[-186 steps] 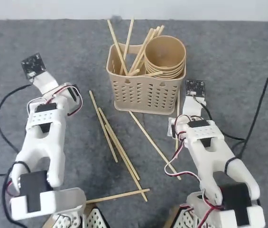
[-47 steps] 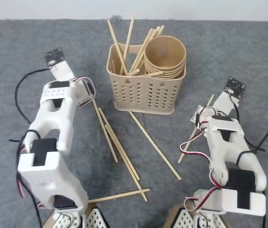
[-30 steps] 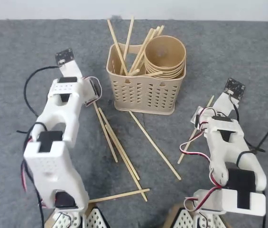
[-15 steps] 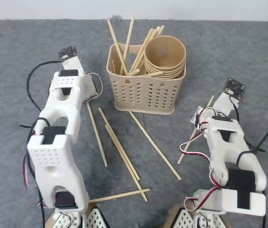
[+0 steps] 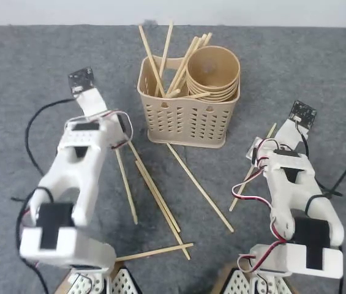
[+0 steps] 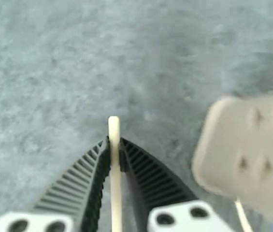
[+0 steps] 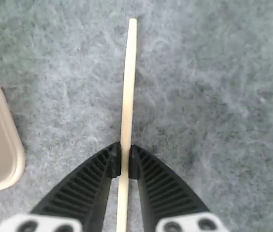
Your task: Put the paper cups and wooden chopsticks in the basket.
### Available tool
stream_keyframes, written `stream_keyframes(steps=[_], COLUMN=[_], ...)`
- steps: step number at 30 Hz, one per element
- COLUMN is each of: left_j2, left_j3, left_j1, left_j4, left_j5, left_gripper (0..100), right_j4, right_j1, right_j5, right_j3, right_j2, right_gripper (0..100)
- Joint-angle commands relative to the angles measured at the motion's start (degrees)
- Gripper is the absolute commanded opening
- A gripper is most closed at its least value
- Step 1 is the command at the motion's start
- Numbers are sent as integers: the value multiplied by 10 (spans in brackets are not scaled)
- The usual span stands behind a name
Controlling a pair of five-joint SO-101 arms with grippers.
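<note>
Basket, high view: beige perforated plastic basket (image 5: 185, 119) stands at the far middle of the grey felt-covered counter (image 5: 32, 55). A stack of tan paper cups (image 5: 213, 72) fills its right side, and a sheaf of wooden chopsticks (image 5: 160, 58) leans up out of its left side.
Left arm, high view: white left arm (image 5: 75, 168) lies left of the basket, its head near the basket's near-left corner. A pale wooden chopstick (image 5: 127, 190) slants out from under that head toward the near edge.
Right arm, high view: white right arm (image 5: 289, 180) lies right of the basket, apart from it. A second chopstick (image 5: 239, 195) crosses under its head at a slant.
Loose sticks, high view: a pair of chopsticks (image 5: 155, 191) lies side by side between the arms. A long single chopstick (image 5: 200, 187) runs from the basket's front wall toward the near right. A crosswise chopstick (image 5: 154, 251) lies near the arm bases.
Left gripper, left wrist view: left gripper (image 6: 113, 145) has its black ribbed jaws pinched onto the pale wooden chopstick, whose tip juts just past them. The basket's rounded corner looms just beside, blurred.
Right gripper, right wrist view: right gripper (image 7: 124, 157) is clamped on the second chopstick, which has a long length showing beyond the jaws. The basket's corner sits off to one side, apart from the stick.
</note>
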Motion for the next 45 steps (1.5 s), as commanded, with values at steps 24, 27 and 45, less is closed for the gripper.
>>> stream_keyframes(steps=[24,27,45], left_j2=[-187,-199,-204], left_j3=[156,161,171], left_j1=[-12,-17,-26], left_j4=[-157,-157,-186], left_j5=[-82,-82,-81], left_gripper=[11,11,11], right_j4=[94,93,-118], right_j1=[40,10,-226], right_j5=[38,84,179], right_j3=[-7,-7,-133], right_j2=[-415,-519,-635], right_gripper=[8,8,12])
